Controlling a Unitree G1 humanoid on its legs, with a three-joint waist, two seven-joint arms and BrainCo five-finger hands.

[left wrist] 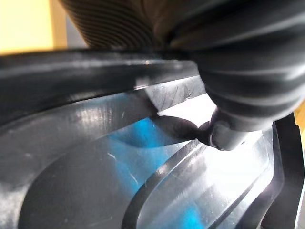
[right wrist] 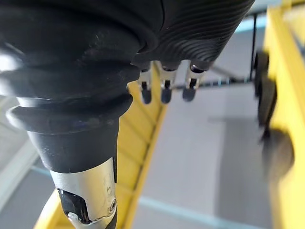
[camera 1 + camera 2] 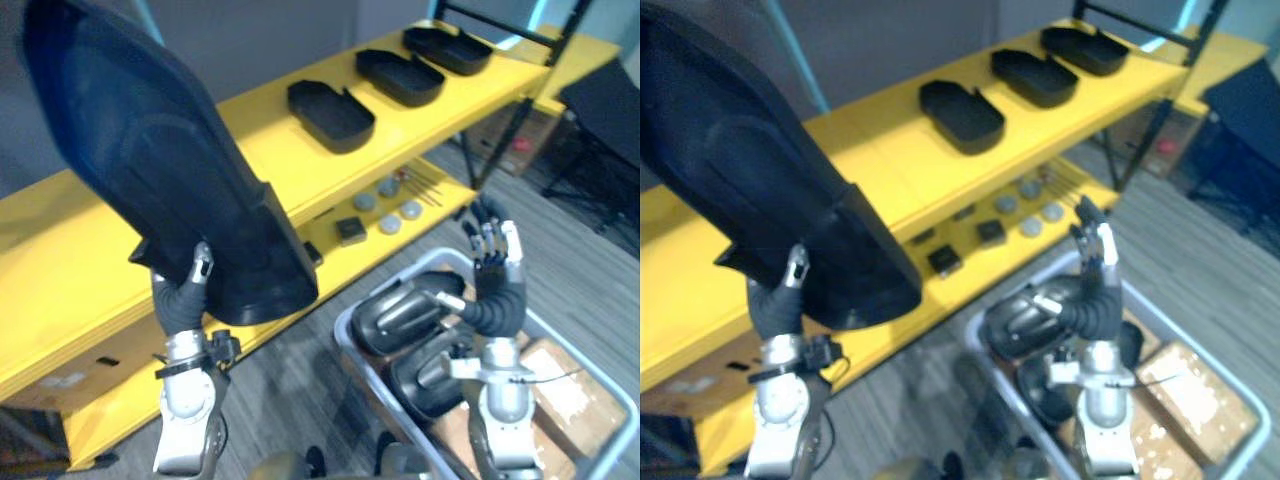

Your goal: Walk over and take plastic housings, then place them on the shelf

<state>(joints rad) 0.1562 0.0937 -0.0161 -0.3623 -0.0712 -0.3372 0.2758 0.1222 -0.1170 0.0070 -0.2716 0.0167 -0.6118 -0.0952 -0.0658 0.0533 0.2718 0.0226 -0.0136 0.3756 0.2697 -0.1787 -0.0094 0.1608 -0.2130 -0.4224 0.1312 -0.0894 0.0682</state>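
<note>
Left eye view: three housings (image 3: 331, 115) on shelf (image 3: 262, 152).

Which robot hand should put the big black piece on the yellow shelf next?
Left. The left hand has its fingers curled round the black housing, raised right over the yellow shelf. The right hand is open and holds nothing.
</note>
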